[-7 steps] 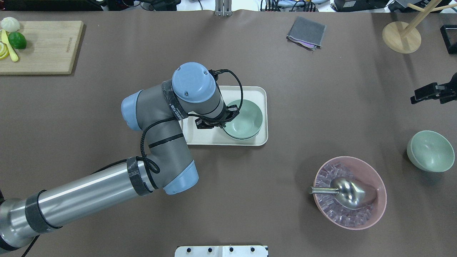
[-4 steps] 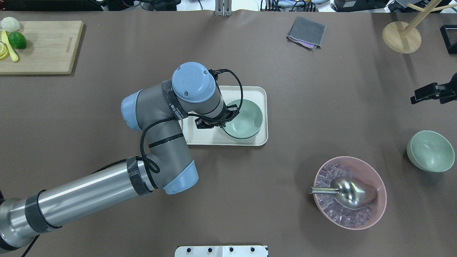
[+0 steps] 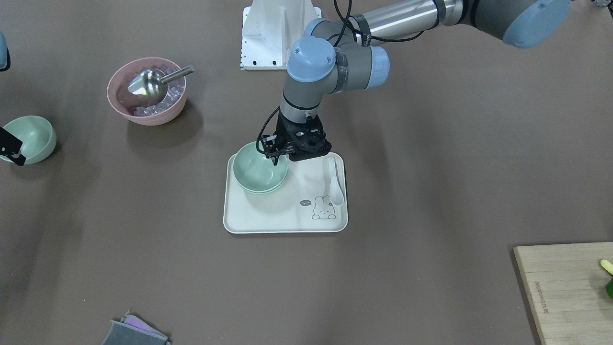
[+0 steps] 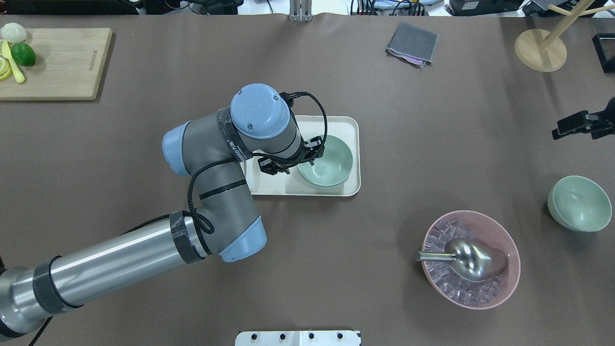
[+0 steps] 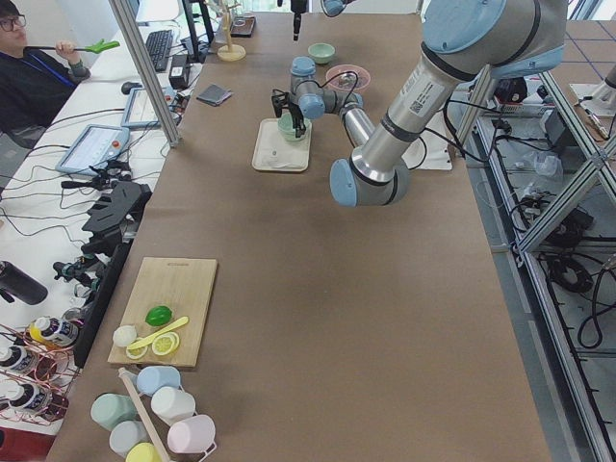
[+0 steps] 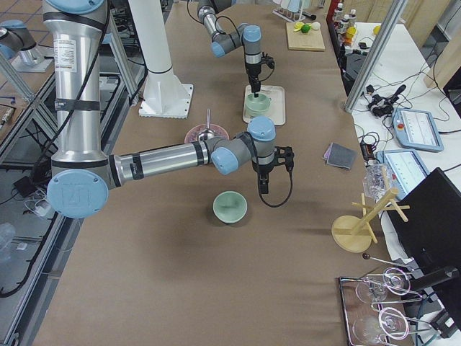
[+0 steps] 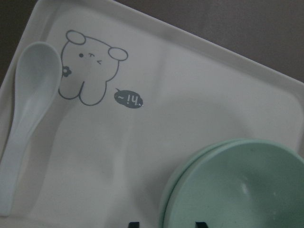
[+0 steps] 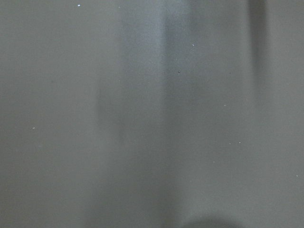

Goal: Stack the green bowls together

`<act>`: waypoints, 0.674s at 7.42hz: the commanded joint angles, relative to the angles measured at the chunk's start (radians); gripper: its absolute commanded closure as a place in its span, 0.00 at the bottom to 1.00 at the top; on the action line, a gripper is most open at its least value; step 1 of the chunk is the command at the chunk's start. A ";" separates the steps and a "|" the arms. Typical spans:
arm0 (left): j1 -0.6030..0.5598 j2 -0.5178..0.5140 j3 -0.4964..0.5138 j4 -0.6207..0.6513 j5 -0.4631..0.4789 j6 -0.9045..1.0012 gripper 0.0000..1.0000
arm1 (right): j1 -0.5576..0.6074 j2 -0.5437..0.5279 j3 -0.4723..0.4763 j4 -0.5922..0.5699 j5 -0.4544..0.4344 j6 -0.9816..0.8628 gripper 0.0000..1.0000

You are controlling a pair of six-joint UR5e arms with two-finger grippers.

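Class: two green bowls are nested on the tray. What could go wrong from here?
1. The left pincer straddles the rim of the stack; lifting off askew could snag and tip it.
2. The spoon lies on the tray close by; a sideways retreat might knock it.
3. The third bowl sits far off near the pink bowl, whose scoop could be bumped while fetching it.

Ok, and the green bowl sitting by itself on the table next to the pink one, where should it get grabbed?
Pinch the rim of the lone green bowl from straight above, with one of the jaws inside and one outside. It sits upright and open, and its smooth round wall offers no other edge. The side facing away from the pink bowl probably leaves most room.
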 commanded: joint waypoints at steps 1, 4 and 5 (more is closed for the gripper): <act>-0.006 0.000 -0.021 -0.019 -0.005 0.001 0.02 | 0.000 0.001 -0.004 -0.002 -0.006 -0.002 0.00; -0.122 0.220 -0.282 0.020 -0.172 0.155 0.02 | 0.001 -0.034 -0.001 0.003 -0.009 -0.005 0.00; -0.208 0.311 -0.375 0.066 -0.252 0.268 0.02 | 0.003 -0.065 0.007 0.006 -0.008 -0.014 0.00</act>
